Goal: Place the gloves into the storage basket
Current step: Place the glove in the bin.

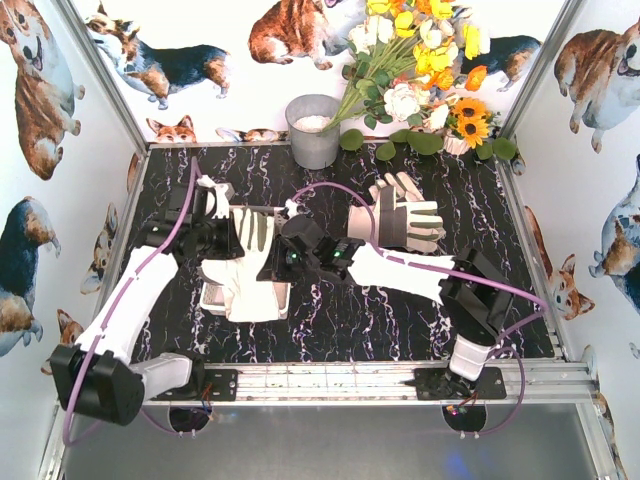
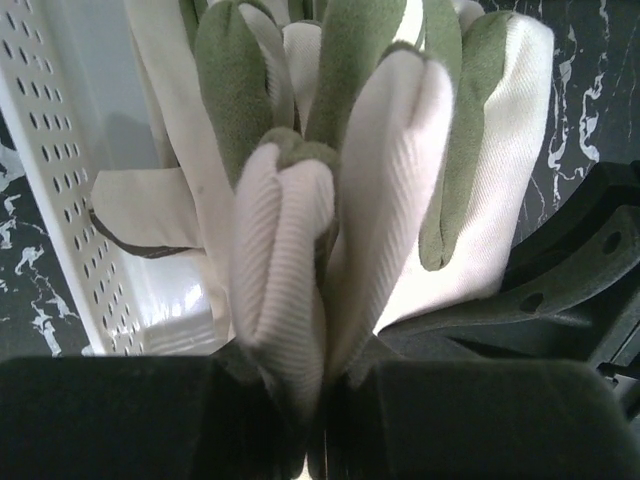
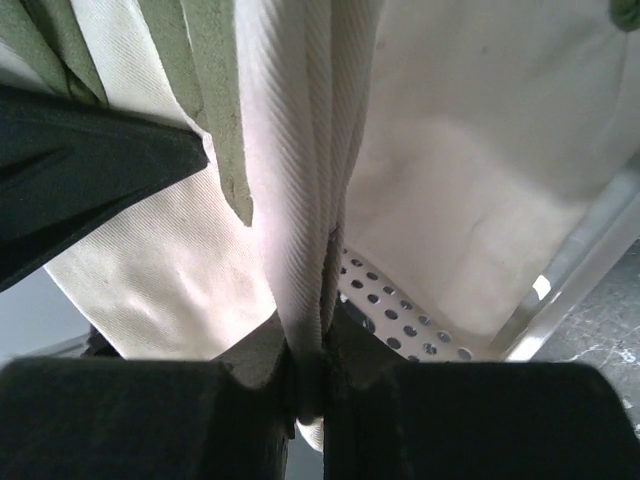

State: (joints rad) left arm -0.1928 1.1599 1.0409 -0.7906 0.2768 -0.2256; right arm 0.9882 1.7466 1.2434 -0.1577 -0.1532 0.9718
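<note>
A cream-white glove (image 1: 253,232) with grey patches is stretched between my two grippers just above the middle of the white storage basket (image 1: 208,296). My left gripper (image 1: 222,232) (image 2: 325,385) is shut on that glove's side edge, near the base of its fingers. My right gripper (image 1: 283,246) (image 3: 310,360) is shut on a fold of the same glove (image 3: 295,190). The basket's perforated wall (image 2: 70,200) (image 3: 400,310) lies right below it. More cream glove fabric (image 1: 255,298) lies inside the basket. Another glove (image 1: 400,215) lies flat on the table to the right.
A grey metal bucket (image 1: 313,130) stands at the back centre, with a bunch of artificial flowers (image 1: 420,60) to its right. The black marbled table (image 1: 400,320) is walled in by corgi-print panels.
</note>
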